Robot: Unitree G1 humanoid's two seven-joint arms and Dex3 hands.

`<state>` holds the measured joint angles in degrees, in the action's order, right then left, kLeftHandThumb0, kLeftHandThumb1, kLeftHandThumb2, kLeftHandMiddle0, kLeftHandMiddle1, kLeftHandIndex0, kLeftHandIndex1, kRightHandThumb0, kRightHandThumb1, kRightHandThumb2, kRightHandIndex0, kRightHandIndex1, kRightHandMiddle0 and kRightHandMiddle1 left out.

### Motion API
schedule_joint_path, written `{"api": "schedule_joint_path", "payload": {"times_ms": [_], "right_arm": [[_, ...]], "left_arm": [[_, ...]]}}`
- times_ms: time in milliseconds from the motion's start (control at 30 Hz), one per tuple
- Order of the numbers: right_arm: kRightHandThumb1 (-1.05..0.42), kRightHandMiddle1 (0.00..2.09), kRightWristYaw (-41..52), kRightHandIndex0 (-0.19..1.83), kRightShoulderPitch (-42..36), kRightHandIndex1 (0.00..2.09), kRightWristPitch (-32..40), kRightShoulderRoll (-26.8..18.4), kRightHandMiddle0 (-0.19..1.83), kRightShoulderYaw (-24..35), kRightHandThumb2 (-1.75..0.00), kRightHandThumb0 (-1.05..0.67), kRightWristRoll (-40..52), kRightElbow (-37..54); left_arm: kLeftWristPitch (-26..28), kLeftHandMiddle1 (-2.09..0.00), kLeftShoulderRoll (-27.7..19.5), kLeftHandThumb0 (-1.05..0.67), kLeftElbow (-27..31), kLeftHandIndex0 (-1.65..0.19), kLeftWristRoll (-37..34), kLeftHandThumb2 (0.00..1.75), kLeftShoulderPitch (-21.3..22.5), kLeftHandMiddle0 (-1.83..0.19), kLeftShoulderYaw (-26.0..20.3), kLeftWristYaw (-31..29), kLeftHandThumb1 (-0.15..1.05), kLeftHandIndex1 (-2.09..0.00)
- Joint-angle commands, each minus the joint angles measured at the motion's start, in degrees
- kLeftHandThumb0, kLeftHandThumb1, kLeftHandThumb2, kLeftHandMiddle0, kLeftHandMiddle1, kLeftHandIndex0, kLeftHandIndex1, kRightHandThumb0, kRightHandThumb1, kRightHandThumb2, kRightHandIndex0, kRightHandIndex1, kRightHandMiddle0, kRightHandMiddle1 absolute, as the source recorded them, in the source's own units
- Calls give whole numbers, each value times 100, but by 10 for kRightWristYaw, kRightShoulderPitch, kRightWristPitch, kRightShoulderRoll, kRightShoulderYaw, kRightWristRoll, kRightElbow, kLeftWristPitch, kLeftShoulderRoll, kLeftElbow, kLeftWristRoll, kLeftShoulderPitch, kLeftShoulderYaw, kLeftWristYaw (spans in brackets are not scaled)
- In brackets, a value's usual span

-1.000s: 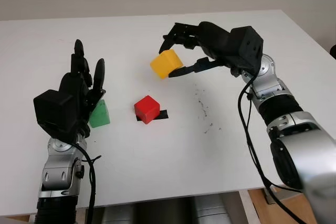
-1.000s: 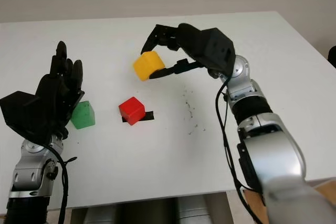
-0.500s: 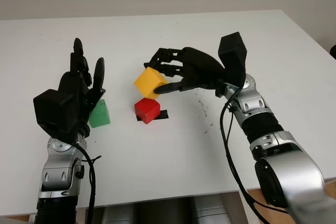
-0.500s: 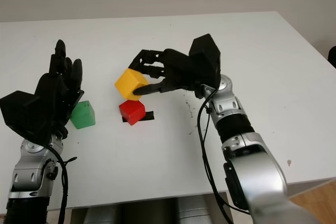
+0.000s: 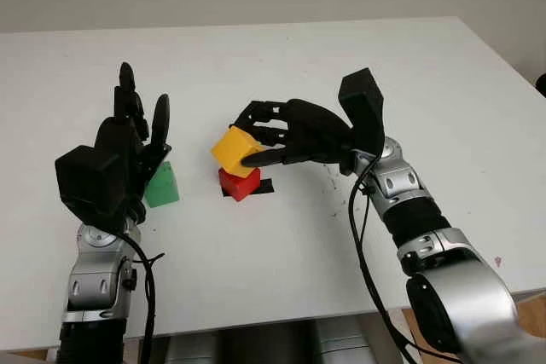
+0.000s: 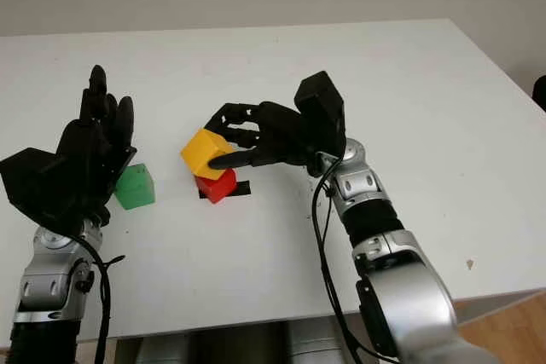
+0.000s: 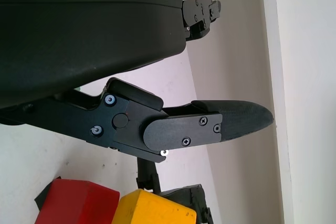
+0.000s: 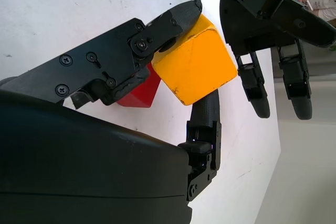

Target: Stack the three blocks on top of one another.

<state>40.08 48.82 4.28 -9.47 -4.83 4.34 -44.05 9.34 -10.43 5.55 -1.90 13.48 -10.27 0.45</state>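
Note:
My right hand (image 5: 244, 139) is shut on a yellow block (image 5: 236, 149), holding it tilted directly over a red block (image 5: 241, 185) that sits on the white table (image 5: 358, 49). The yellow block's lower corner is at the red block's top; I cannot tell if they touch. In the right wrist view the yellow block (image 8: 195, 66) is pinched between the fingers (image 8: 157, 30) and the thumb, with the red block (image 8: 139, 92) right behind it. A green block (image 5: 161, 185) sits to the left on the table, partly hidden by my open left hand (image 5: 128, 130), which is raised beside it.
A black tape mark (image 5: 265, 186) lies under the red block's right side. Dark specks (image 5: 330, 170) dot the table right of it. The table's front edge (image 5: 281, 317) runs close below both arms.
My right hand has carried the yellow block down and nearer, from up above the table's middle to just over the red block. The left hand and green block have not moved.

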Motion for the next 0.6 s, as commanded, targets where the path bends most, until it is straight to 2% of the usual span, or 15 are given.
{"api": "schedule_joint_path", "payload": {"times_ms": [0,567], "right_arm": [[-94,161,-3,19,3,3,-5,6,38,0,-5,-47,-1,2],[-94,163,-47,20,24,4,-57,32,32,0,-5,-48,-25,-54]], "left_arm": [[0,0,0,-78,9,19,1,54,-3,19,1,0,105,-5],[-1,0,1,-78,10,18,0,52,-6,19,2,0,105,-5]]}}
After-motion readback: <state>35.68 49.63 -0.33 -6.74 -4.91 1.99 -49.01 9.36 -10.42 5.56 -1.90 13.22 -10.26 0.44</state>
